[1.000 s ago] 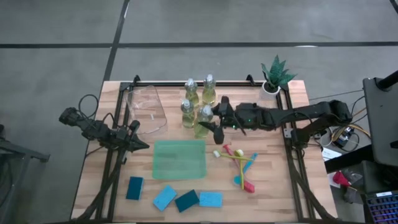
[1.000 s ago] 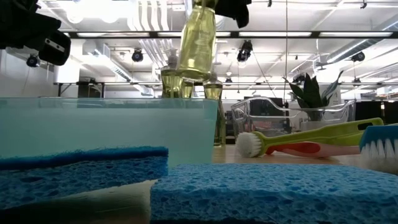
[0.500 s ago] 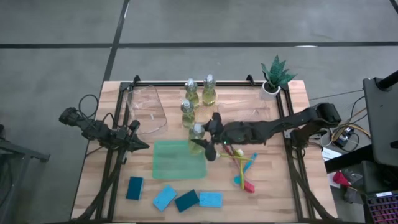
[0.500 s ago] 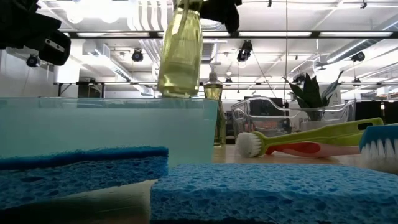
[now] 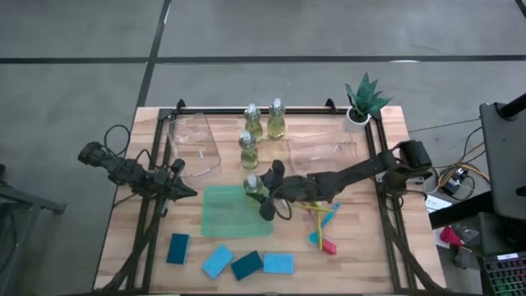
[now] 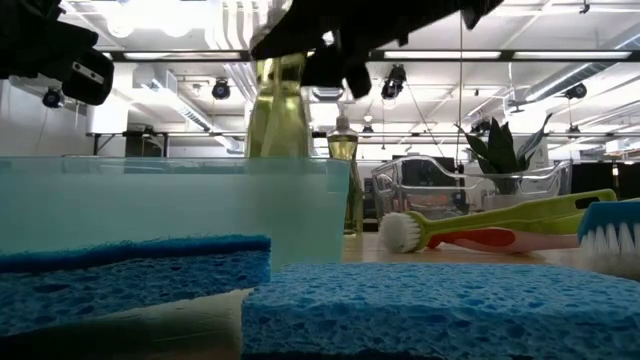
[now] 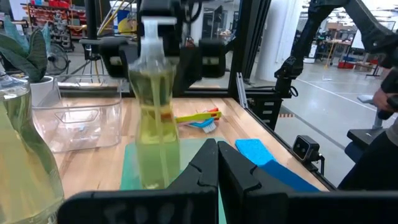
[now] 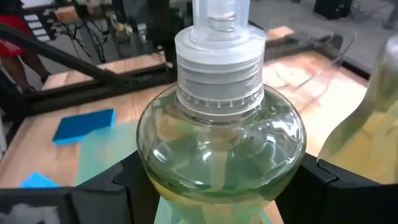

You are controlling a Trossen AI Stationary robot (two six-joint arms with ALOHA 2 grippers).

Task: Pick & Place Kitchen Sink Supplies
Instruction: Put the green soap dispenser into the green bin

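High view: right gripper [image 5: 265, 197] jaws clamped on a bottle [image 5: 253, 186], upright, cap up, over the green mat's [image 5: 230, 215] right edge; mat centre free. Left gripper [image 5: 182, 191], jaws shut, empty, at the worktop's [image 5: 370, 247] left side.
Low view: bottle's long axis vertical.
Right wrist view: jaws flank the bottle's shoulder.

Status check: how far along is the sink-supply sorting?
Done: nothing placed yet. In hand: the right gripper holds one clear bottle of yellowish liquid over the green tray. Left: three bottles, four blue sponges and the coloured brushes. The left gripper waits shut beside the tray.
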